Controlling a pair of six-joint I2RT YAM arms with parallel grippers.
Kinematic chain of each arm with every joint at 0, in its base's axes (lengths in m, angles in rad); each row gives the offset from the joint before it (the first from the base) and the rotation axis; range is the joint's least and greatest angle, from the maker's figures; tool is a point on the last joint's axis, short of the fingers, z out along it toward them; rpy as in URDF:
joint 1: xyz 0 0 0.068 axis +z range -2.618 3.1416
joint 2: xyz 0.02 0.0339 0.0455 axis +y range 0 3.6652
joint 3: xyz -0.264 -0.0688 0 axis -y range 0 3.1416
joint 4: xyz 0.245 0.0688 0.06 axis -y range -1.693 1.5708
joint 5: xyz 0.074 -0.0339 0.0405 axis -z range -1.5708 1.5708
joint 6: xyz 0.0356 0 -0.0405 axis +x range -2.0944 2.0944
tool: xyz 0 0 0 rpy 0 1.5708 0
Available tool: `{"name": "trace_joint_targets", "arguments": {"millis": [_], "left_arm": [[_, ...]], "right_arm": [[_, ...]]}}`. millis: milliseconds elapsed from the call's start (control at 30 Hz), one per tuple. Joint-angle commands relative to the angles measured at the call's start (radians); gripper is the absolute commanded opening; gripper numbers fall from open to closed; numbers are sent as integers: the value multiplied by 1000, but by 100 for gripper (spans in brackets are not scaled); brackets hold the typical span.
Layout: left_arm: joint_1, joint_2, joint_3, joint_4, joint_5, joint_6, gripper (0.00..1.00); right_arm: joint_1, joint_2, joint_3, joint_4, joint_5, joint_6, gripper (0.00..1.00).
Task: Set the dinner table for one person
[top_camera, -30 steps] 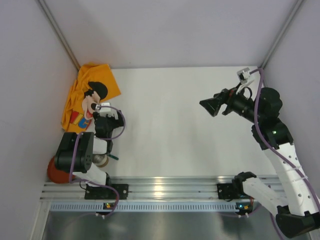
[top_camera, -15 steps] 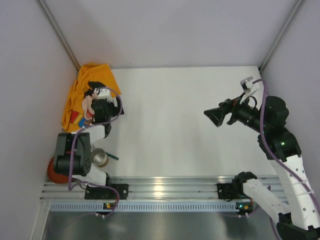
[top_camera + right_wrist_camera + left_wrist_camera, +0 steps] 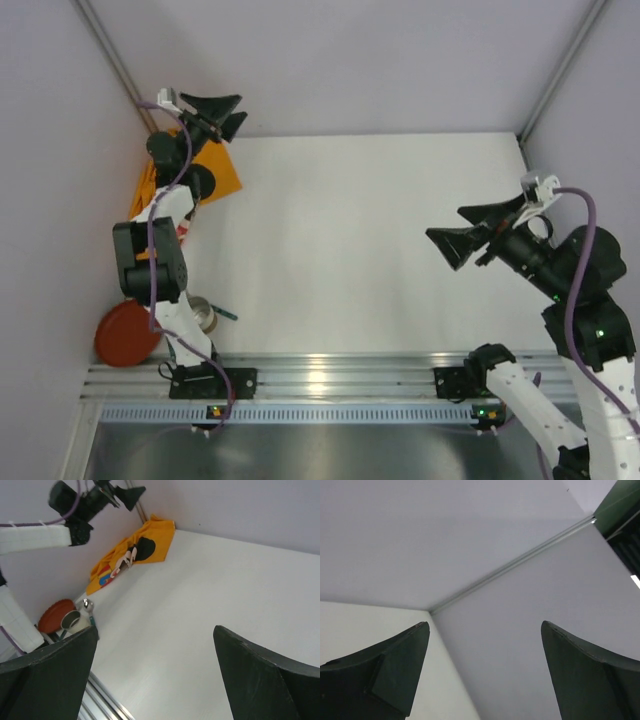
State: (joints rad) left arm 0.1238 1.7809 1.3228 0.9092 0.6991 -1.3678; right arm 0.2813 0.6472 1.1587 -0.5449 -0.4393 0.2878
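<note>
The dinner table [image 3: 340,230] is a plain white top, also filling the right wrist view [image 3: 210,575]. At its near left corner lie a red plate [image 3: 125,333] [image 3: 52,615], a metal cup [image 3: 203,316] [image 3: 72,621] and a teal-handled spoon [image 3: 226,314] [image 3: 88,605]. My left gripper [image 3: 238,110] [image 3: 484,626] is raised high over the far left corner, open and empty, facing bare walls. Above the table's right side hangs my right gripper [image 3: 445,223] [image 3: 155,629], open with nothing between its fingers.
An orange cartoon-mouse cloth [image 3: 215,172] [image 3: 135,550] lies crumpled at the far left corner, partly behind the left arm [image 3: 160,230]. Grey walls close in the table on three sides. An aluminium rail [image 3: 320,375] runs along the near edge.
The left arm has swung up and back from low over the cup and cloth to high by the far left corner. The right gripper has drifted nearer and slightly right. Both stay open.
</note>
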Motion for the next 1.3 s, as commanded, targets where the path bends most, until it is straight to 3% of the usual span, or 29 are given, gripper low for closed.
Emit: {"name": "trace_joint_targets", "arguments": {"millis": [0,33,67,100,133,167,200,233,267,333,367,400,433,467,500,567,600,700,1000,1267], "left_arm": [[-12,198,82,508,166,-643,99],[-13,178,95,423,190,-595,99],[-15,135,99,205,213,-483,98],[-18,10,168,-412,139,-45,98],[-48,-38,256,-818,-18,230,98],[-94,-70,348,-1077,-203,647,98],[-166,-83,436,-1377,-393,808,98],[-300,-77,564,-1448,-816,920,99],[-338,-68,590,-1480,-907,1029,98],[-311,-80,520,-1482,-929,957,98],[-271,-95,466,-1446,-824,846,98],[-159,-121,314,-1360,-638,811,98],[-132,-118,268,-1251,-460,761,98],[-106,-97,280,-1320,-511,748,98],[-116,-10,421,-1425,-605,795,98],[-205,92,560,-1687,-912,916,98],[-223,176,648,-1740,-968,943,98],[-243,270,710,-1828,-1064,998,98],[-243,383,661,-1781,-1152,1029,96],[-240,485,673,-1696,-1144,1058,96]], "right_arm": [[10,-70,-8,19,17,28,100],[10,-83,-11,11,20,31,100],[10,-104,-13,4,28,39,100],[10,-115,-14,-1,39,43,100],[10,-130,-16,-18,48,44,100],[10,-136,-19,-24,54,45,100],[10,-142,-21,-32,72,45,100],[10,-149,-24,-42,77,42,100],[10,-149,-27,-49,88,42,100],[10,-152,-33,-53,94,42,100],[10,-150,-34,-55,93,42,100],[10,-147,-37,-55,94,42,100],[10,-141,-39,-55,94,42,100],[10,-136,-37,-56,97,37,100],[12,-132,-37,-56,97,34,100],[10,-116,-36,-56,102,27,100],[10,-112,-36,-55,109,27,100],[10,-97,-43,-56,123,28,100],[10,-54,-111,-53,145,74,100],[10,5,-125,-35,160,76,100]]}}
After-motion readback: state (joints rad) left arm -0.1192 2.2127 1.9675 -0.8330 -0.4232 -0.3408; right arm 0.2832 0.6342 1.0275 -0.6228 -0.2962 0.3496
